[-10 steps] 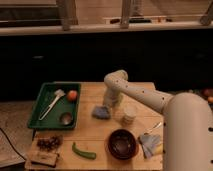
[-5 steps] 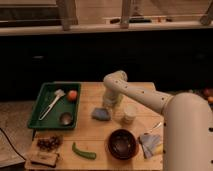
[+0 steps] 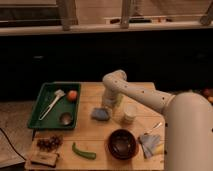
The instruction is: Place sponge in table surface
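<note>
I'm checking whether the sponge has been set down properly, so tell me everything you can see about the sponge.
The sponge is a small, soft-looking blue-grey pad held in the gripper just over the wooden table, right of the green tray and left of the pale cup. Its edges look slightly uneven, as foam would. The gripper is closed on its right end. Nothing else touches the sponge.

White rounded arm [image 3: 145, 95], small dark dots along link; pale gripper [image 3: 111, 104] above table
</note>
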Robot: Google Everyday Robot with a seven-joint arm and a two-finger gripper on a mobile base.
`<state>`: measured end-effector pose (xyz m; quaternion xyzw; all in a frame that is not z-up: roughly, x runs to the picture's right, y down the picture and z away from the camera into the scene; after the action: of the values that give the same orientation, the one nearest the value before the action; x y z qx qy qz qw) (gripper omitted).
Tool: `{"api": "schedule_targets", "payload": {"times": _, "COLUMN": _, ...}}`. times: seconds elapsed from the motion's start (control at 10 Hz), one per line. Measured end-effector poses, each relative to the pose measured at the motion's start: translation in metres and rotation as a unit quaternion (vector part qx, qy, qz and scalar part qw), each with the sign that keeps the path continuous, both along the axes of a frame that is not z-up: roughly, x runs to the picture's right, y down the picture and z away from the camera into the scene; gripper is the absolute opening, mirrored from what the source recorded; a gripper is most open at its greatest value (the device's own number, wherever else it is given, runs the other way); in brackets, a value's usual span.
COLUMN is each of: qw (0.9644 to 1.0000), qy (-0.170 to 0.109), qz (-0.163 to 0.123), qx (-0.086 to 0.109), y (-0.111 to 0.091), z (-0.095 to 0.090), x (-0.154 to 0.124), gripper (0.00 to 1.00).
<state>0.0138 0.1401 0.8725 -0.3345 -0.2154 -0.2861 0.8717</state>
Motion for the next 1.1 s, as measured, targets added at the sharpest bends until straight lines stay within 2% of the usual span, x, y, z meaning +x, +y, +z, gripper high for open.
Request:
{"api": "schedule_targets", "payload": {"times": 0.1, "qw": 0.9998, "qy": -0.017, "qz": -0.006, "qx": 0.008, "y": -0.009, "z": -0.012, "x": -0.001, "gripper": 0.05}}
{"api": "schedule_targets", "payload": {"times": 0.4, "qw": 0.9988, "qy": -0.043, "qz": -0.019, "qx": 0.014, "y": -0.018, "z": -0.026, "x": -0.006, "gripper": 0.05}}
{"api": "schedule_targets", "payload": {"times": 0.7, "qw": 0.9962, "qy": -0.075, "qz": -0.041, "qx": 0.019, "y": -0.030, "z": -0.044, "x": -0.011, "gripper": 0.05}}
{"api": "schedule_targets", "payload": {"times": 1.0, "qw": 0.9910, "qy": -0.113, "qz": -0.067, "qx": 0.022, "y": -0.040, "z": -0.062, "x": -0.021, "gripper": 0.05}}
{"api": "schedule_targets", "payload": {"times": 1.1, "qw": 0.9880, "qy": -0.130, "qz": -0.080, "qx": 0.025, "y": -0.042, "z": -0.071, "x": -0.026, "gripper": 0.05}}
